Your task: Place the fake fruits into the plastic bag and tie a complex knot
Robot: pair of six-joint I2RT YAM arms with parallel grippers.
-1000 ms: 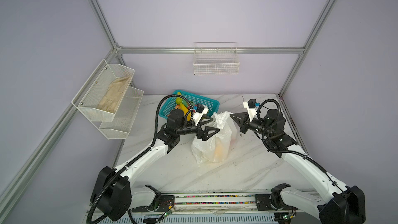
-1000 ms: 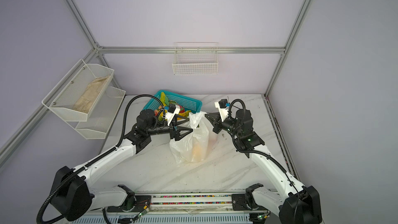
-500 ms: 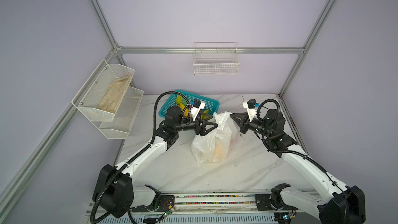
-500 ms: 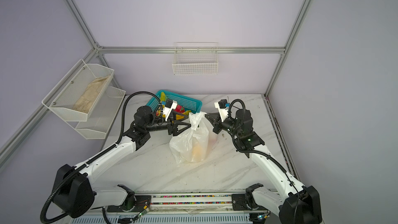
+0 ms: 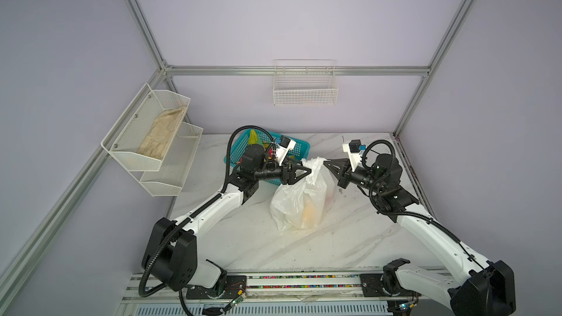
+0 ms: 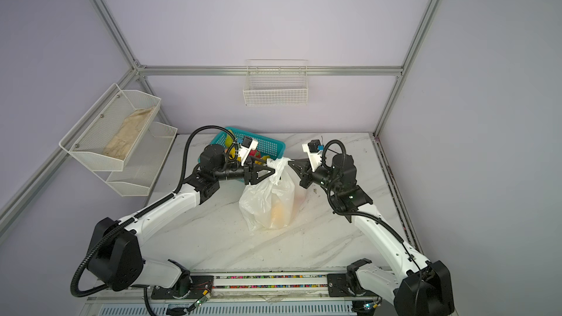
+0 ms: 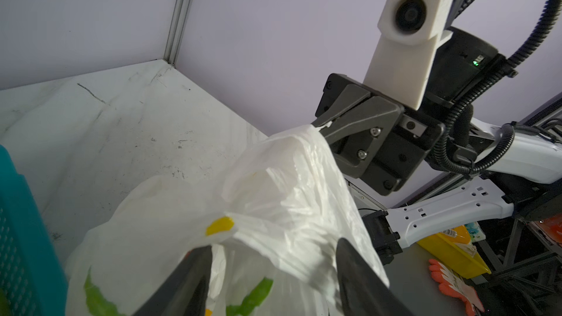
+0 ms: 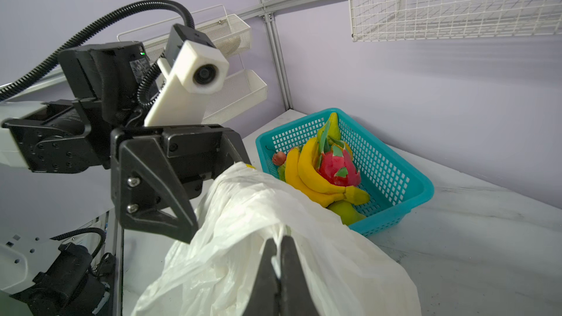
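The white translucent plastic bag (image 5: pixel 299 199) (image 6: pixel 267 205) stands mid-table, and an orange shape shows through its lower part. My right gripper (image 5: pixel 325 162) (image 8: pixel 278 238) is shut on a pinch of the bag's top rim and holds it up. My left gripper (image 5: pixel 308 171) (image 7: pixel 275 244) is at the rim's opposite side, open, with bag plastic (image 7: pixel 273 193) between its spread jaws. More fake fruits lie in the teal basket (image 8: pixel 395 177) behind the bag: yellow bananas (image 8: pixel 307 174), a pink dragon fruit (image 8: pixel 337 165) and a green pear (image 8: pixel 346 211). No knot shows.
A white wire basket (image 5: pixel 305 92) hangs on the back wall. A two-tier mesh shelf (image 5: pixel 152 147) with a beige cloth juts from the left wall. Frame posts stand at the back corners, and a rail (image 5: pixel 304 278) runs along the table's front edge.
My left gripper has moved slightly forward at the bag's top rim, and its jaws have narrowed around the plastic. The right gripper has stayed still, holding the rim.
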